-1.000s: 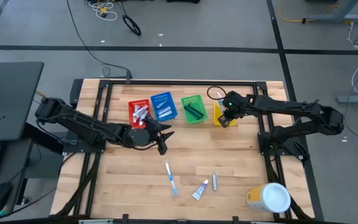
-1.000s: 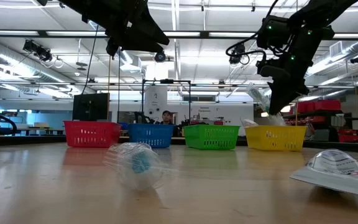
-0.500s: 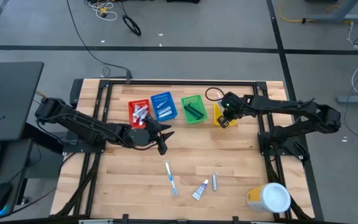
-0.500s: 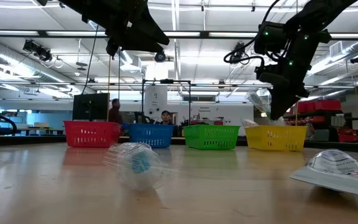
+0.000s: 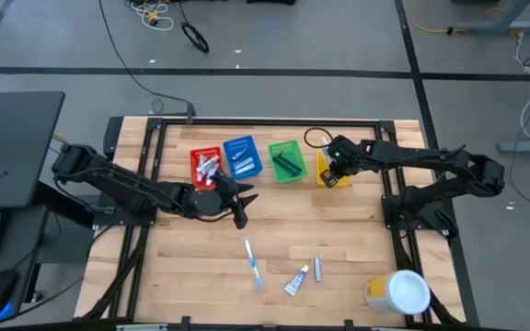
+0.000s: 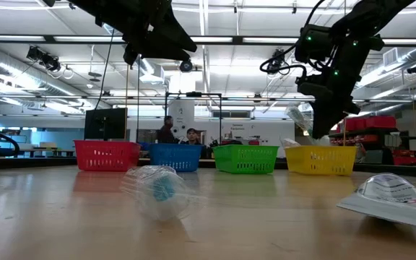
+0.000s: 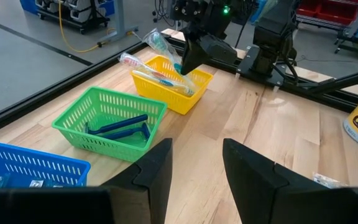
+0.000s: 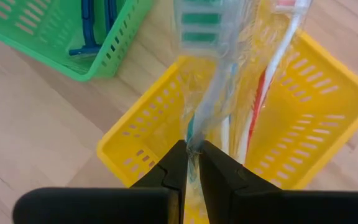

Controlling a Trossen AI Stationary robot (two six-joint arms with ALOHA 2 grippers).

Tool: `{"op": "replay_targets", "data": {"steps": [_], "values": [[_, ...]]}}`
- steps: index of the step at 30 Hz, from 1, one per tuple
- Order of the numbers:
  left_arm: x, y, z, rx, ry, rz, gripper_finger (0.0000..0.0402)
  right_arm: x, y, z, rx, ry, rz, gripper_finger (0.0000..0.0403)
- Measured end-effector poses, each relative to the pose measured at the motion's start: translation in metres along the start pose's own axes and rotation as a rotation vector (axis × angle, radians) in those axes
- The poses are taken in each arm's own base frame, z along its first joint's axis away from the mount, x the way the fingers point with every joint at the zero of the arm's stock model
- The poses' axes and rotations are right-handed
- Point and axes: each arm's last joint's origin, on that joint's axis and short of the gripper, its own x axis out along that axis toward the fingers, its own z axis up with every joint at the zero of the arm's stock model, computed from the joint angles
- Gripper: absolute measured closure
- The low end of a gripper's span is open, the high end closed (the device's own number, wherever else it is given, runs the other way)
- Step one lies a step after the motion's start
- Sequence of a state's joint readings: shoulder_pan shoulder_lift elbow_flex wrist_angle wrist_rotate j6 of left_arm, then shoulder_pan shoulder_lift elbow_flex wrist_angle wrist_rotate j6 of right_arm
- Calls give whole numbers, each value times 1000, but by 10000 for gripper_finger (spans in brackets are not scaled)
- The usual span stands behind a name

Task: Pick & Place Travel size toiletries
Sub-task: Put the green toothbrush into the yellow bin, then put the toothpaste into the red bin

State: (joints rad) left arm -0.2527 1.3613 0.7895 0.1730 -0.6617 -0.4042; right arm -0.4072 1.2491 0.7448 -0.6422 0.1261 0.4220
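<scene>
My right gripper [image 5: 331,171] hangs over the yellow bin [image 5: 326,176] and is shut on a clear-wrapped toothbrush [image 8: 199,74] with a green-striped head. More wrapped toothbrushes [image 7: 160,78] lie in that bin, one leaning over its rim. My left gripper [image 5: 240,206] waits open near the red bin [image 5: 204,168], touching nothing. A blue-and-white toothbrush [image 5: 252,263], a toothpaste tube [image 5: 296,280] and a small grey item [image 5: 318,268] lie flat on the table near its front. Blue razors [image 7: 120,127] lie in the green bin [image 5: 286,162]. My right gripper pinches the wrapped toothbrush's handle [image 8: 194,134] between its two fingers, coming from above and pointing down. The toothbrush stands tilted, its head [image 7: 156,42] sticking up out of the yellow bin toward the table's far side. The fingers hide its lower end.
Four bins stand in a row at the far side: red, blue [image 5: 241,157], green, yellow. A white-lidded yellow tub [image 5: 398,292] lies at the near right corner. Bare wood shows between the bins and the loose items. People show in the room behind [image 6: 168,130].
My right gripper has come down slightly above the yellow bin, still shut on the toothbrush. My left arm has kept still. A person has walked across the room behind the table.
</scene>
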Motion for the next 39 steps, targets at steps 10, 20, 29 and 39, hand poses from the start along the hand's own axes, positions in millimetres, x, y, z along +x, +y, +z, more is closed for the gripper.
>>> {"op": "replay_targets", "data": {"steps": [10, 20, 29, 39], "values": [[0, 0, 0, -1, -1, 0, 249, 0, -2, 0, 43, -14, -53, 363], [0, 0, 0, -1, -1, 0, 248, 0, -7, -8, 121, 56, -115, 311], [0, 0, 0, -1, -1, 0, 248, 0, -4, 2, 101, -57, -94, 221], [0, 0, 0, 0, -1, 0, 248, -4, 7, 5, 74, -108, 7, 188]]}}
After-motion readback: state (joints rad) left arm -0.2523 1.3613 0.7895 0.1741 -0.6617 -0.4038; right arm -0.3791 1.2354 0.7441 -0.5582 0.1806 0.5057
